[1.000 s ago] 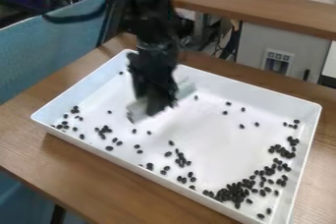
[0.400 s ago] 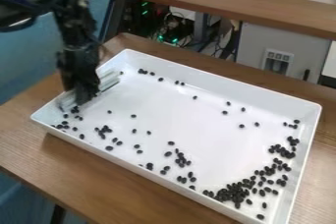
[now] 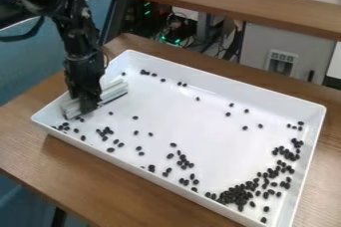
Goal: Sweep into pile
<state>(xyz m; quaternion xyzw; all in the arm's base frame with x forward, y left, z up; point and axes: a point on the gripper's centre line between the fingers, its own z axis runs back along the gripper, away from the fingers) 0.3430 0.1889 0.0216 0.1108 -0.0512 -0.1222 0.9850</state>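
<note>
We have our black two-finger end effector (image 3: 85,106) clamped on a long white sweeper (image 3: 115,90), beside the left edge of the white rectangular tray (image 3: 230,90). Small black oval beans (image 3: 236,193) crowd its near right corner; others lie scattered. Beneath, we see the brown wooden surface (image 3: 126,183).

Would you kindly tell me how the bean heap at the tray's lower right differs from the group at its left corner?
The heap is packed, its beans touching; the group is loose, with gaps. The heap holds many beans, the group far fewer. Both are black, in the white tray.
</note>
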